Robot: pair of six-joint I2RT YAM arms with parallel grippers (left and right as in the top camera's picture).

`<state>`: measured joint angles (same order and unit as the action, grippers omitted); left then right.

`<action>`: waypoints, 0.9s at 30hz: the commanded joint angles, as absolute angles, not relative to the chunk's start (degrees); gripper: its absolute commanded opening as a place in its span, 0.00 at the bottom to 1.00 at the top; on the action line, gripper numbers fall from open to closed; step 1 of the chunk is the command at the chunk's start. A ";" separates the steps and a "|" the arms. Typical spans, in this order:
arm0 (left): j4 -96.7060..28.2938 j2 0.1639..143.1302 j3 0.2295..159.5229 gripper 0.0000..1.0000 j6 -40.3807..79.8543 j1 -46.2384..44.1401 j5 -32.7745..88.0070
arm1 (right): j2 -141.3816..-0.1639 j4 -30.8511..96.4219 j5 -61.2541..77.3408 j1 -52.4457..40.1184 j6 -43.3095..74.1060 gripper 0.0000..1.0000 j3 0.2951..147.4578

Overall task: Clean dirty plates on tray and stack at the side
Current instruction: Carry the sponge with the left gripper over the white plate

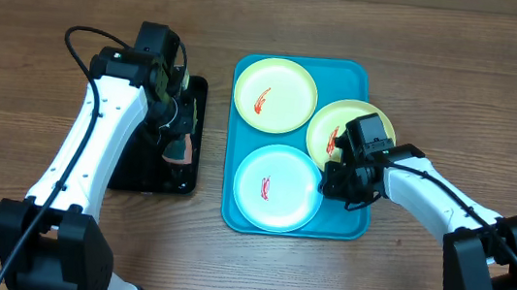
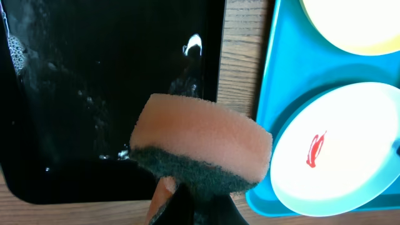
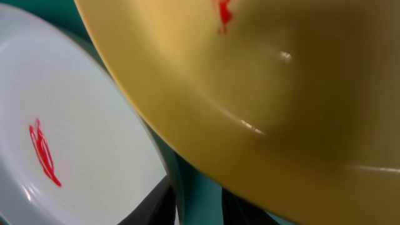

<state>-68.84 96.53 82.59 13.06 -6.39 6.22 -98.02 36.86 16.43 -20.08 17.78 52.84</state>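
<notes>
Your left gripper is clamped on the orange sponge, just above the black tray. Only its wrist view shows wet specks on that tray. Your right gripper sits at the edge of the nearer yellow-green plate, on the turquoise tray. Overhead hides its fingers. The wrist view shows that plate tilted just ahead, overlapping the light blue plate to its left, but you cannot tell whether the jaws grip it. The farther yellow-green plate shows overhead and in the left wrist view.

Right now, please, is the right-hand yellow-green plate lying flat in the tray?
Tipped: the yellow-green plate overhangs the tray rim and, in the right wrist view, slants over the blue plate.
</notes>
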 commanded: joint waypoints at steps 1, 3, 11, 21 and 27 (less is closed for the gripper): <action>-68.69 94.89 83.81 0.04 11.55 -6.79 7.42 | -98.24 34.89 13.39 -20.21 19.99 0.26 54.43; -68.71 94.89 83.81 0.04 11.55 -6.79 7.55 | -98.24 34.57 16.56 -20.21 18.59 0.13 54.43; -68.53 94.89 83.81 0.04 11.35 -6.94 7.57 | -98.41 35.55 13.74 -20.29 19.81 0.09 52.60; -60.66 95.48 83.72 0.04 19.35 -17.87 10.31 | -99.04 34.81 8.56 -20.29 19.77 0.04 51.16; -54.22 100.05 83.72 0.04 26.61 -27.40 8.29 | -99.04 35.24 8.58 -20.29 19.49 0.04 51.16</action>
